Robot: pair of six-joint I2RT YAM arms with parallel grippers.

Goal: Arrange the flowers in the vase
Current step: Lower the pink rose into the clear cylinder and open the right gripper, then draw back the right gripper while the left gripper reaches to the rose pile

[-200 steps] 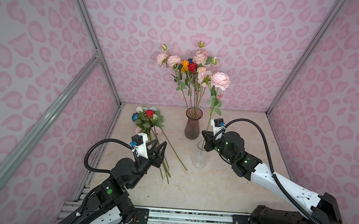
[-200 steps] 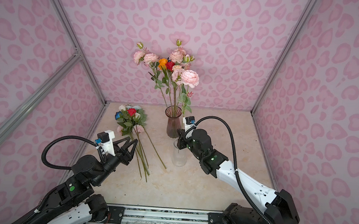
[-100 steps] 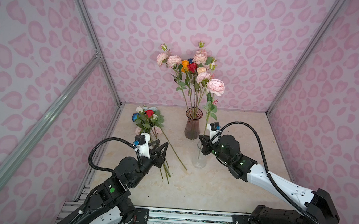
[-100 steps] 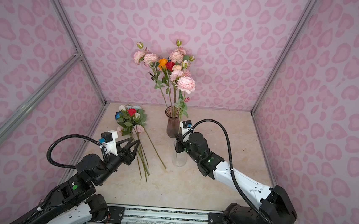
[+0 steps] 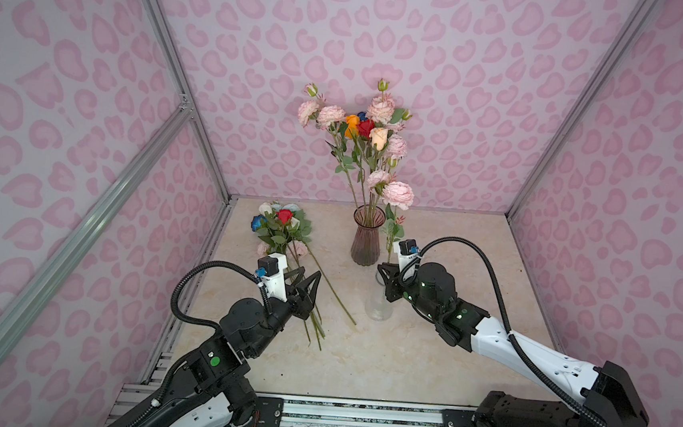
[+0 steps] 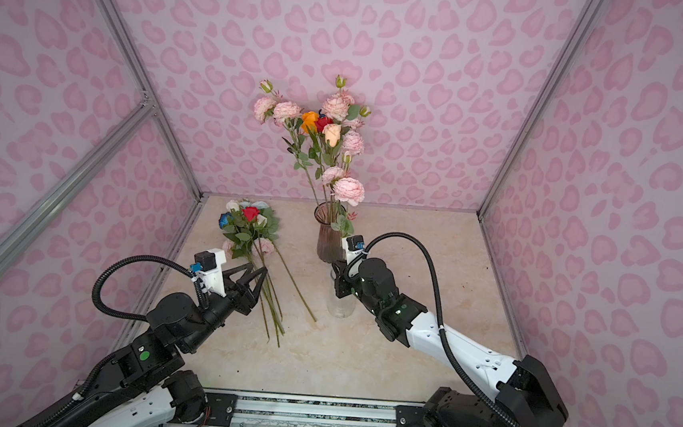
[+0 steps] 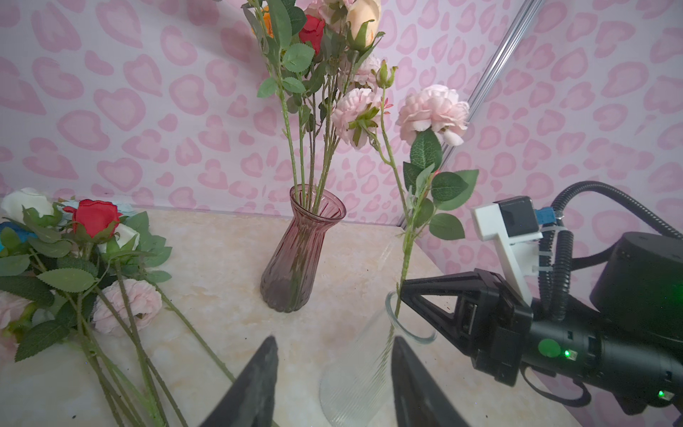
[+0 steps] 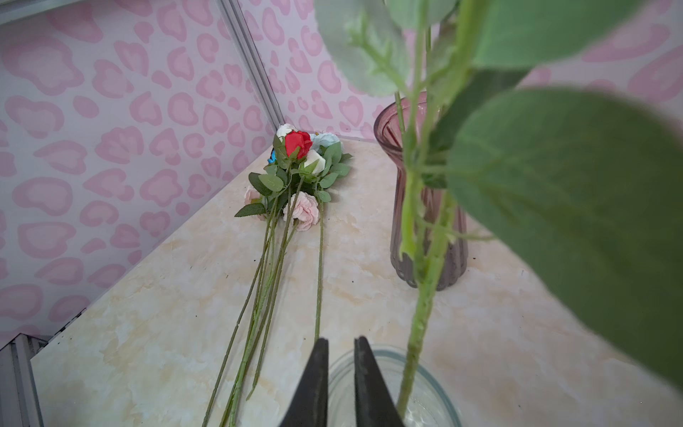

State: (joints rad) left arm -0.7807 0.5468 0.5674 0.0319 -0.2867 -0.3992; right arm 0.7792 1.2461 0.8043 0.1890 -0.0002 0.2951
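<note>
Hovering at the lower left of centre in both top views, the left gripper [image 5: 309,274] stands half open and empty above the cut ends of the loose flowers [image 5: 282,226], which lie in a heap on the worktop [image 5: 423,367]. Their stems overlap and cross, so closing there could, I judge, catch several at once or drag the whole heap sideways.

Just right of centre, the clear vase [image 5: 378,307] holds one tall pink flower [image 5: 398,195], its stem leaning on the rim. The right gripper [image 8: 340,344] sits at that rim with its jaws a narrow slit apart and nothing between them; the stem passes beside the fingers, not between them. This looks like the main hazard. The vase looks light and the flower top-heavy, so a pull-back that brushes the rim, the stem or the low leaves could tip the vase or flick the flower out.

Farther back, at centre, the tinted vase [image 5: 366,241] carries a full bunch [image 5: 363,128]. The pink head hangs close to those stems, so a swing of the flower could tangle with them. The crowded neck also seems to leave little room for more.
</note>
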